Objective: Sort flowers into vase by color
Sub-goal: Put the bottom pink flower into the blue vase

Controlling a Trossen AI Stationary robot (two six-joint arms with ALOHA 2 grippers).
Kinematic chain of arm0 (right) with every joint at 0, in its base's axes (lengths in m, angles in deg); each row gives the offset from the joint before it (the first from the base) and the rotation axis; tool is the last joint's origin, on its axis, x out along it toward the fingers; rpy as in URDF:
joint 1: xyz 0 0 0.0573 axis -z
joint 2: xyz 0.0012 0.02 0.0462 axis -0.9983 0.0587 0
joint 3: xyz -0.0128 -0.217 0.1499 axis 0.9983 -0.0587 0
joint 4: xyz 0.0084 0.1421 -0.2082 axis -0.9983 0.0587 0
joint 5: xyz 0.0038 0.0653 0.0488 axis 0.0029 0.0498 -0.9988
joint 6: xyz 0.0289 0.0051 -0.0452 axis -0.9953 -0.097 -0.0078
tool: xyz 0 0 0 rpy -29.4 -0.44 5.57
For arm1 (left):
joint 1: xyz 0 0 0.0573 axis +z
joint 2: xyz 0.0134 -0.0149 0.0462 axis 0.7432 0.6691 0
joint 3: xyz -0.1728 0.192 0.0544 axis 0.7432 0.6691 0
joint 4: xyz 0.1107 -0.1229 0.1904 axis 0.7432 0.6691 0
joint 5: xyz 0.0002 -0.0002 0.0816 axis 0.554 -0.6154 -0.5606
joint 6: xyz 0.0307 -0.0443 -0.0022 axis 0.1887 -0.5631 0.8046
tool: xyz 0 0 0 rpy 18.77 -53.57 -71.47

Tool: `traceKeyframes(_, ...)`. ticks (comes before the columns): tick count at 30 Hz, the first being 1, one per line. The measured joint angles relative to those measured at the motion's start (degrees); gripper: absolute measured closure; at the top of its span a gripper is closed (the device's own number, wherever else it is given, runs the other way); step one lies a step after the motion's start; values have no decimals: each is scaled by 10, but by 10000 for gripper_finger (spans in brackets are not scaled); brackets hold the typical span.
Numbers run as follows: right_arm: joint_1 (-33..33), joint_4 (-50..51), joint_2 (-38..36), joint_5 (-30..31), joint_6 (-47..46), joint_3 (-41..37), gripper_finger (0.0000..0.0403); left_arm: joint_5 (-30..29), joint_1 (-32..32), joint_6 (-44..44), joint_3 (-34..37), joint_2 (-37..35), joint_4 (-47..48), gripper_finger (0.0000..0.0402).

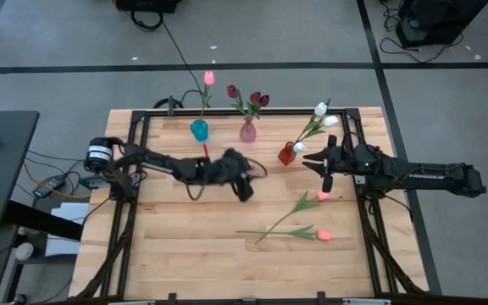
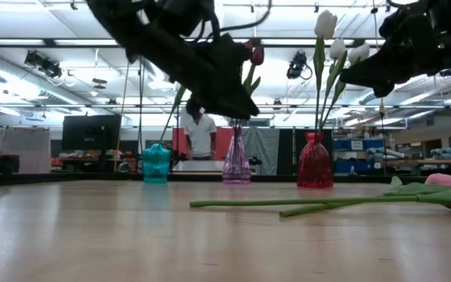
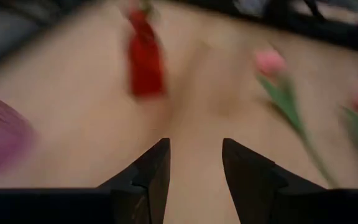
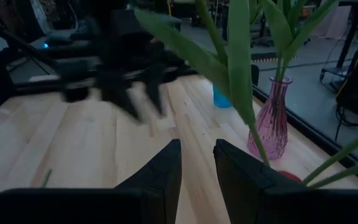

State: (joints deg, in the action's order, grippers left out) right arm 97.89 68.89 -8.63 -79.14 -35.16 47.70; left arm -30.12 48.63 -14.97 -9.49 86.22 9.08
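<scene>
Seen from above, the left arm reaches across the bench (image 1: 185, 254) from the left edge, its left hand (image 1: 246, 190) angled down over the bench middle, fingers (image 3: 151, 171) parted with only bare wood between them. The right arm stretches in from the right edge, its right hand (image 1: 327, 176) beside the red vase (image 1: 286, 153), fingers also apart and holding nothing.

Two pink flowers (image 1: 299, 222) lie flat on the bench, just beyond the left hand and below the right hand. White flowers (image 1: 320, 110) stand in the red vase, maroon flowers (image 1: 246, 97) in the pink vase (image 1: 247, 131), and one pink tulip (image 1: 208, 78) in the teal vase (image 1: 199, 130).

The left wrist view is smeared, so the vase there is probably the red one. The low view alone shows a person (image 2: 202, 131) standing far behind the vases, partly hidden by the left arm.
</scene>
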Motion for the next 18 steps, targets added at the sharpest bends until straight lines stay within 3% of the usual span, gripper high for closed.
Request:
traceKeyframes(6,0,24,0,-12,1,0,292,35,-74,-62,-93,48,140,250)
traceKeyframes(10,0,15,0,-48,1,0,292,37,-110,-87,-170,100,188,250)
traceKeyframes(18,0,19,0,-31,-17,0,292,14,-128,-90,-320,208,238,250)
